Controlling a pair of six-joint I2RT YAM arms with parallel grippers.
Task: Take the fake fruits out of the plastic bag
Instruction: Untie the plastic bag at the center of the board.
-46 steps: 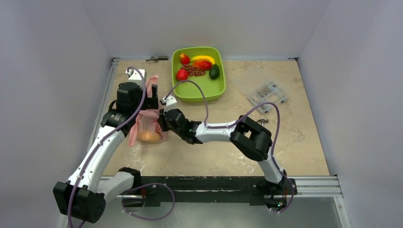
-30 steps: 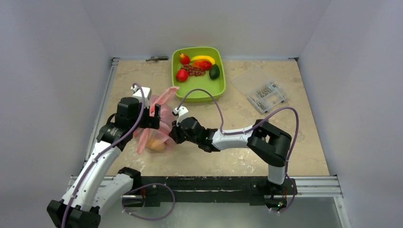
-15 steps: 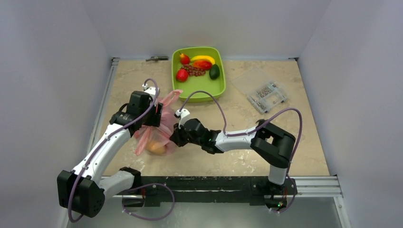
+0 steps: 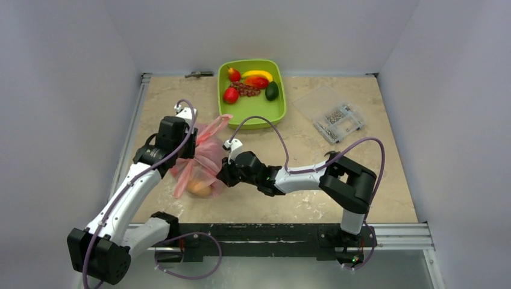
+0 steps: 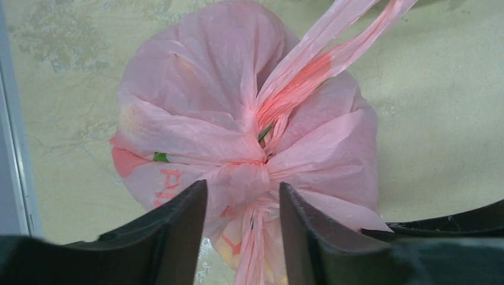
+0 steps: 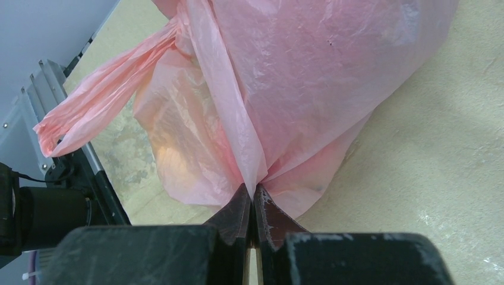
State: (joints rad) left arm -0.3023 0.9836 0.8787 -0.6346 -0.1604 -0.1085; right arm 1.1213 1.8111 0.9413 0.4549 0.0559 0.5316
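The pink plastic bag (image 4: 203,158) lies tied on the table left of centre, one handle pointing toward the tray. An orange-yellow fake fruit (image 4: 199,188) shows dimly through its near end, glowing too in the right wrist view (image 6: 171,159). My left gripper (image 5: 243,196) hangs over the bag (image 5: 202,113). Its jaws are half closed either side of the knot, with narrow gaps showing. My right gripper (image 6: 254,189) is shut on a fold of the bag (image 6: 309,77) at its right side. More fake fruits, red ones (image 4: 231,94) and a grape bunch (image 4: 246,89), lie in the green tray (image 4: 256,115).
The tray at the back also holds a banana (image 4: 257,74) and a dark avocado (image 4: 272,90). A clear plastic box (image 4: 336,115) of small parts lies at the back right. A small dark tool (image 4: 199,74) rests at the back edge. A metal rail (image 4: 123,162) runs along the left side.
The left jaws have narrowed from wide open to a close straddle of the knot, and the left gripper has come lower and slightly nearer the front. The right gripper keeps its pinch; the bag was dragged nearer earlier.
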